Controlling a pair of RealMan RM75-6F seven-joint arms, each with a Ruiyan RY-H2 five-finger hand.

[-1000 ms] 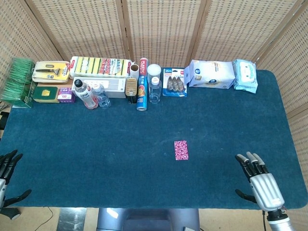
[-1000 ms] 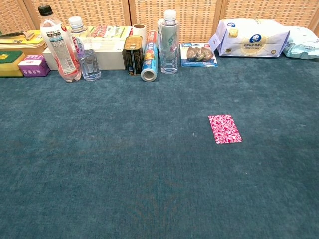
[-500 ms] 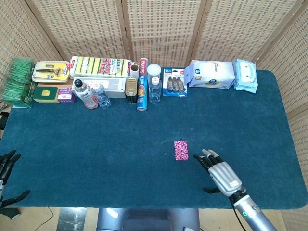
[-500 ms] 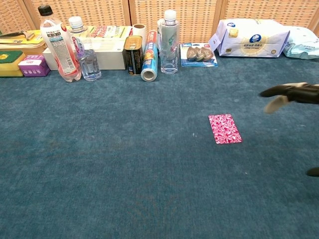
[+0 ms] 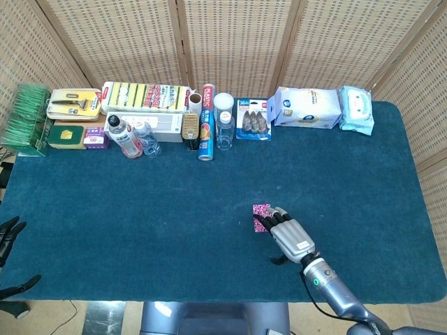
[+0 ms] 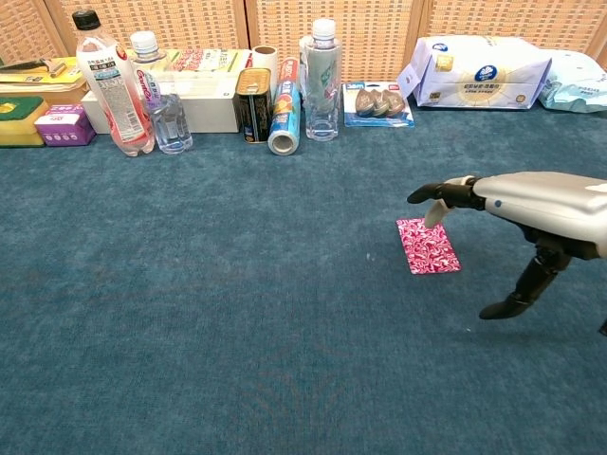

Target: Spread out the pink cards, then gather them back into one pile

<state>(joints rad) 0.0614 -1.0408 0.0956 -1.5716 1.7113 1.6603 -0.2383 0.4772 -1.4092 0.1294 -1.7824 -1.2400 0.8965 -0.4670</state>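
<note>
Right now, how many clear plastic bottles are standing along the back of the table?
3: a pink-labelled bottle at left, a short bottle beside it, and a tall bottle near the middle. Others could be hidden.

Right hand (image 5: 289, 236) is now over the pink card pile (image 6: 428, 245), up from the near right corner of the surface a second ago and from just right of the pile half a second ago. Head view: its fingers (image 5: 269, 217) now overlap the pile's near right part, covering some of the pink. Chest view: hand (image 6: 531, 205) comes in from the right edge, palm down, fingers spread and extended above the pile's far edge, thumb hanging low to the right; contact with the cards can't be told. Left hand (image 5: 10, 241) sits at the left frame edge about as before.
</note>
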